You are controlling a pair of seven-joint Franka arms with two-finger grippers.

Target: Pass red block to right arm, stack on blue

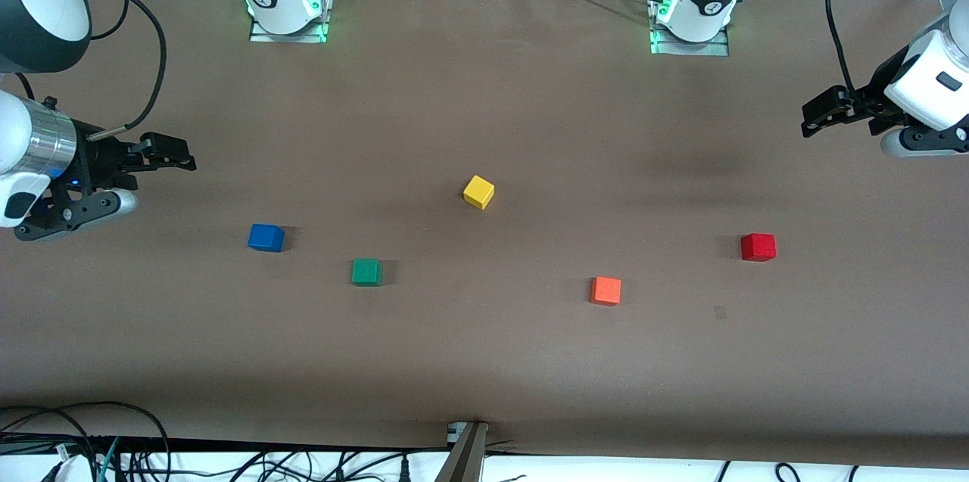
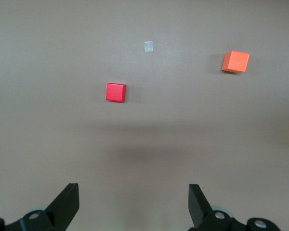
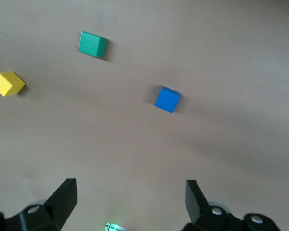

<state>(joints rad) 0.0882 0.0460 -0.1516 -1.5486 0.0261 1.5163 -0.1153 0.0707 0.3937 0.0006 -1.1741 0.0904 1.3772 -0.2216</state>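
Both arms are white with black joint rings, and their bases glow green on metal plates. The right arm (image 1: pixel 30 141) has a shiny silver wrist band, a black cable and a small blue light. Both grippers are black, their fingertips wedge-shaped.

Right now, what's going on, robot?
Left gripper and right gripper open, both up. Red block and blue untouched on table. Nothing blocking.

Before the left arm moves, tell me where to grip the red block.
Take the red block from straight above, across two opposite flat side faces. It sits flat and alone on the table, the orange cube well apart, so all sides are free. The open left gripper already looks down on it.
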